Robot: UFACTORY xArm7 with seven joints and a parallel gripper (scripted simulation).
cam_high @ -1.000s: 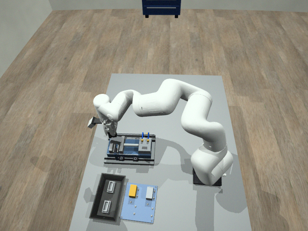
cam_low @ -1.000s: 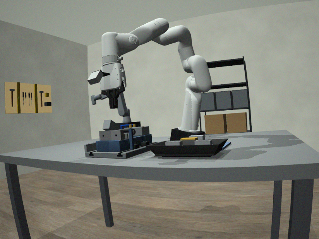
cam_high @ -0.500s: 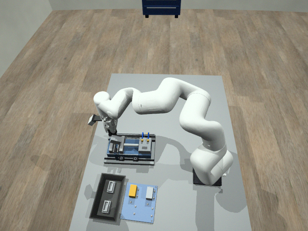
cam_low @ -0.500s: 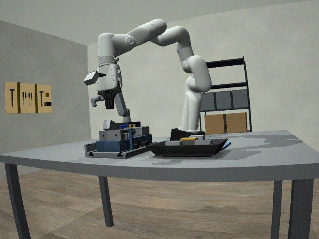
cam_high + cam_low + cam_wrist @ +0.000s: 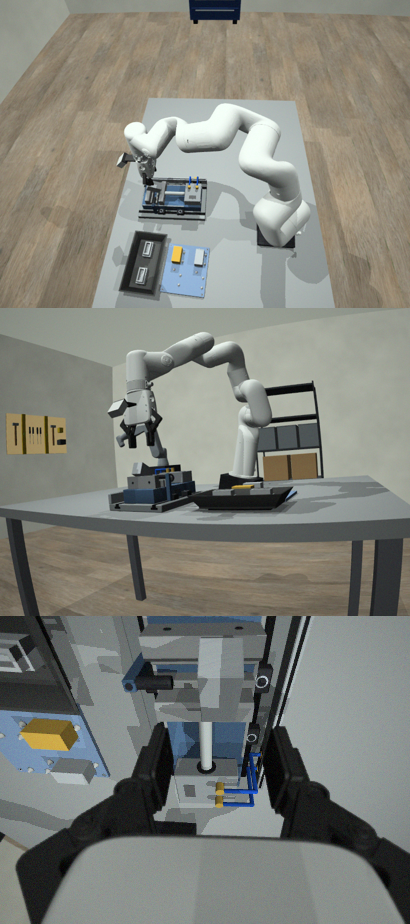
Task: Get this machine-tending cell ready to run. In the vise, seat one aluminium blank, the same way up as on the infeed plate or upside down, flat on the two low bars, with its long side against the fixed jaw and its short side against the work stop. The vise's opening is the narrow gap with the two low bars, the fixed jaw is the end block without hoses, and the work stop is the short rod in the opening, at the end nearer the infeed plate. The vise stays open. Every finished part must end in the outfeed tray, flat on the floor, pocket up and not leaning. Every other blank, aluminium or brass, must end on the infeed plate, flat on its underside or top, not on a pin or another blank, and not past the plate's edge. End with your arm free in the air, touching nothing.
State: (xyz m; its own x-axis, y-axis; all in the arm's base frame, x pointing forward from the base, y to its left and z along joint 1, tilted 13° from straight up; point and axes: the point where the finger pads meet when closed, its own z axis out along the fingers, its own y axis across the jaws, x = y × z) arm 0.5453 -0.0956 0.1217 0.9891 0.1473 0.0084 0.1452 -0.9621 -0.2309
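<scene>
My gripper (image 5: pixel 147 180) is open and empty. It hangs above the fixed-jaw end of the vise (image 5: pixel 172 199), and it also shows in the side view (image 5: pixel 141 440) and the wrist view (image 5: pixel 217 766). A grey aluminium blank (image 5: pixel 140 468) lies tilted at that end of the vise, one end raised; it shows in the wrist view too (image 5: pixel 220 671). The work stop (image 5: pixel 148 682) sticks out beside it. On the blue infeed plate (image 5: pixel 185 270) lie a brass blank (image 5: pixel 177 254) and an aluminium blank (image 5: pixel 199 256). The black outfeed tray (image 5: pixel 143 261) holds two finished parts (image 5: pixel 148 248) (image 5: pixel 141 275), pocket up.
Blue hoses (image 5: pixel 193 180) rise from the vise's end block (image 5: pixel 205 783) opposite the fixed jaw. A thin grey jointed arm (image 5: pixel 158 452) stands behind the vise, far from my gripper. My arm's base (image 5: pixel 276 238) stands to the right of the vise. A shelf rack (image 5: pixel 288 433) stands behind the table.
</scene>
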